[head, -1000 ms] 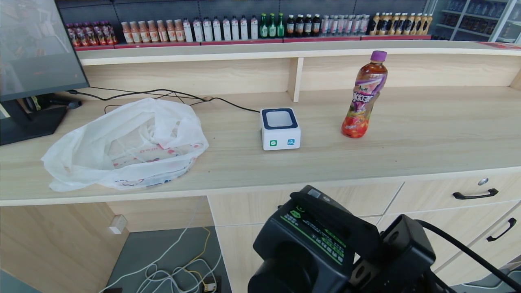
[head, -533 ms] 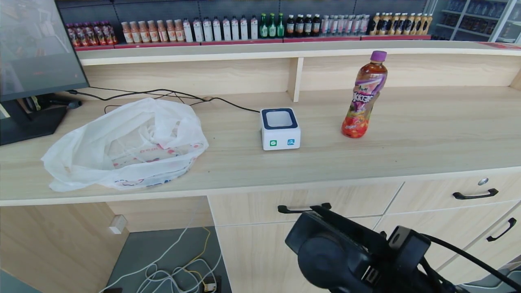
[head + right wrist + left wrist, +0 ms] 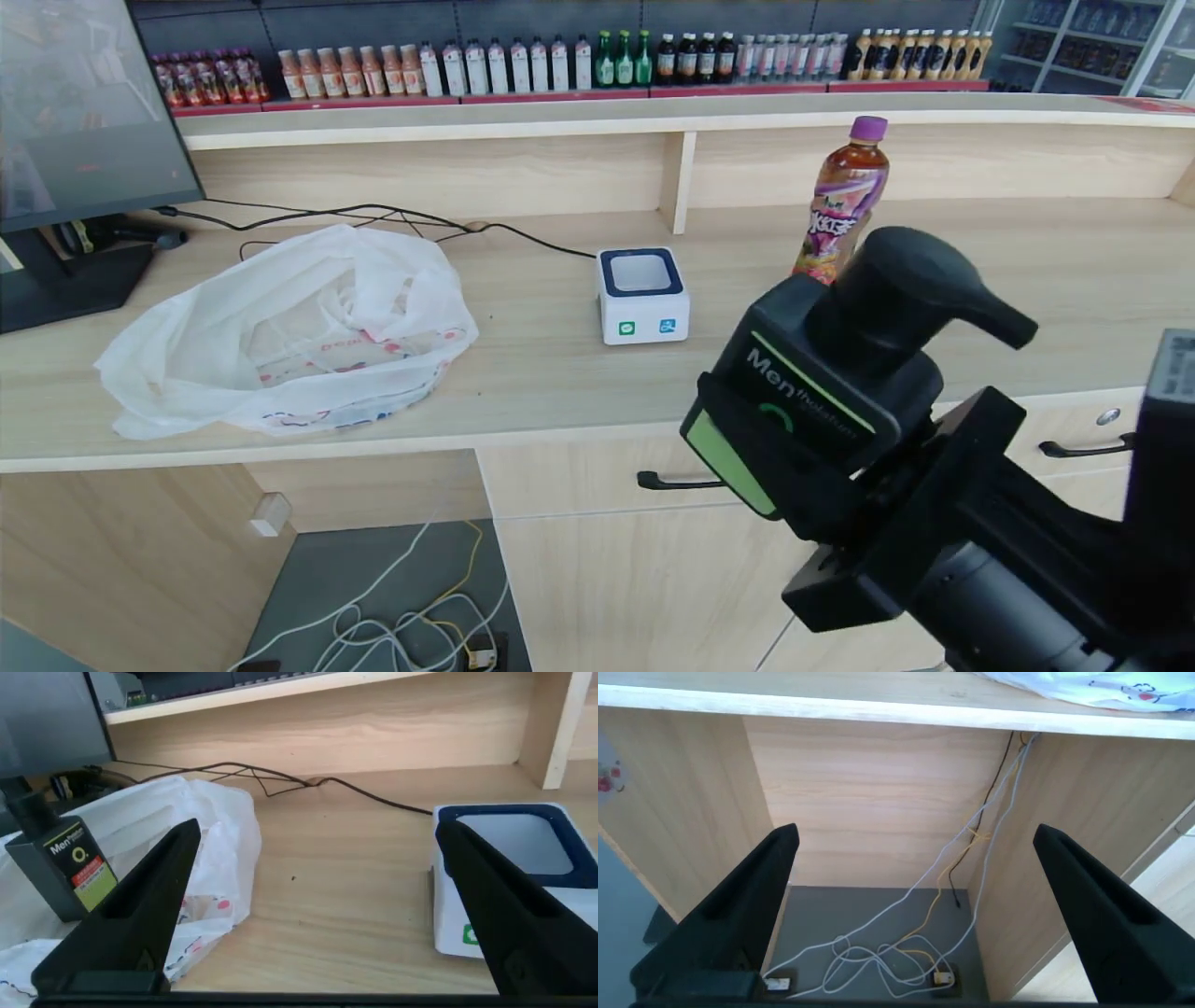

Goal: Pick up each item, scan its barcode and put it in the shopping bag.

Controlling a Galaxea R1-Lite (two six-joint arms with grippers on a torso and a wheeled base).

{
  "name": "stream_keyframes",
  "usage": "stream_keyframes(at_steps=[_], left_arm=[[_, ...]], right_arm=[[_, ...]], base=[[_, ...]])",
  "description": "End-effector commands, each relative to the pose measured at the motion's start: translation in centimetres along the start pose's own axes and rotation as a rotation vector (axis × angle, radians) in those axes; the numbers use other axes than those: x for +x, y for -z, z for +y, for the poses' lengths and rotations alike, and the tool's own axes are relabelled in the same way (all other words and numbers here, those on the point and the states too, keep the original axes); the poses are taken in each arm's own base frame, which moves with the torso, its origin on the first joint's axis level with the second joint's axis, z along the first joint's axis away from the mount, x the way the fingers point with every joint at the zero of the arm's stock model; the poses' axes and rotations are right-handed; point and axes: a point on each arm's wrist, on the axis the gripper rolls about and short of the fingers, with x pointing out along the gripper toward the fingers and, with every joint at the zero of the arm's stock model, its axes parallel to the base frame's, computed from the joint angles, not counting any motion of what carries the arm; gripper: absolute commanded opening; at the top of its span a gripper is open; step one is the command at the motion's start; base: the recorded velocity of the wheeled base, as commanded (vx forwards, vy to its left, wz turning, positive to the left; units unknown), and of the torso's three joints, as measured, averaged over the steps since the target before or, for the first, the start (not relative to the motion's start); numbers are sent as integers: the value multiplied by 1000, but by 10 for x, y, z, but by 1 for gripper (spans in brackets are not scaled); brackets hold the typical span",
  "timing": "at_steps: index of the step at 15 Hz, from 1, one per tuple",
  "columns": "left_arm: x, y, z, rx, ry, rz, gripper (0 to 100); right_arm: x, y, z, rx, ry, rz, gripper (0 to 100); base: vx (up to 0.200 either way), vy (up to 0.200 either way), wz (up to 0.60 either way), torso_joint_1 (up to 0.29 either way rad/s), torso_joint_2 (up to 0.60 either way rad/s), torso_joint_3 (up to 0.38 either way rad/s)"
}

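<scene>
A black pump bottle (image 3: 822, 392) hangs tilted in front of the counter, carried at the end of my right arm. My right gripper (image 3: 896, 485) holds it from behind, so the grip itself is mostly hidden. In the right wrist view a black pump bottle (image 3: 58, 868) shows small and upright against the white shopping bag (image 3: 215, 840). The bag (image 3: 280, 327) lies open on the counter's left. The white scanner (image 3: 642, 294) sits mid-counter. A purple-capped drink bottle (image 3: 845, 201) stands behind the carried one. My left gripper (image 3: 916, 828) hangs open below the counter.
A monitor (image 3: 84, 103) stands at the far left and black cables run behind the bag. A raised shelf backs the wooden counter (image 3: 560, 392). Drawers with black handles (image 3: 1088, 448) sit under the counter. Loose cables (image 3: 878, 952) lie on the floor below.
My right arm has swung the pump bottle up from the bottom of the head view, turning it from back label to pump top to front. It now covers the drink bottle's bottom end.
</scene>
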Motion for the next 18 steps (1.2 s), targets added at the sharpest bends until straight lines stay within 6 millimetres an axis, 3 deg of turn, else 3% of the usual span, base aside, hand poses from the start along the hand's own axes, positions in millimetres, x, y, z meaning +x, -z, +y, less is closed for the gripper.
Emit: stream_keyframes(at_steps=[1,18], left_arm=[[0,0,0,0,0,0,100],[0,0,0,-1,0,0,100]], right_arm=[[0,-1,0,1,0,-3,100],[-14,-6,-5,-10,6,7,100]], base=[[0,-200,0,-2,2,2],[0,-200,0,2,2,3]])
